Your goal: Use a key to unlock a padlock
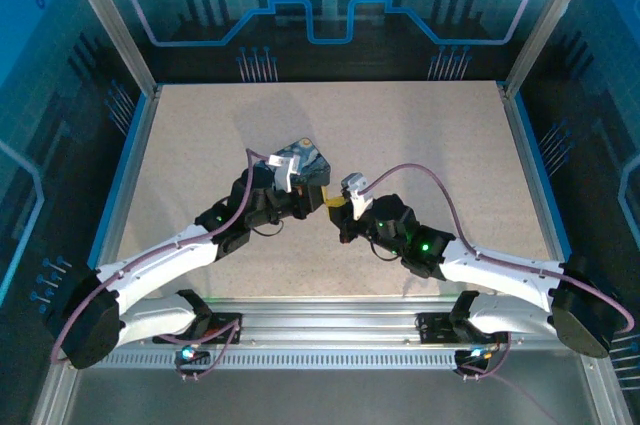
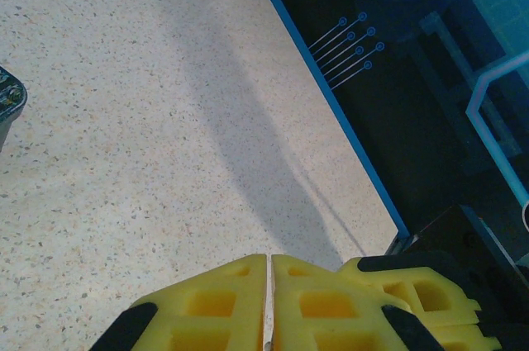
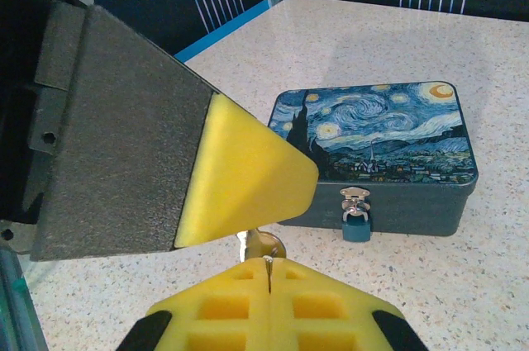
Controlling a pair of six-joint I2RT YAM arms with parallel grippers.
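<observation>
The right gripper (image 3: 269, 267) was clenched on the key (image 3: 263, 244), whose pale head poked out just beneath the left gripper (image 2: 269, 263) (pads nearly together), while the padlock (image 3: 357, 225) hung from the printed box (image 3: 388, 132) nearby on the table (image 3: 463, 54).

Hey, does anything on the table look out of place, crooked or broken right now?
Nothing stands out. The box sits flat on the table with its lid shut, the padlock hangs straight from the front latch, and the right gripper pinches a small silvery piece, apparently the key.
</observation>
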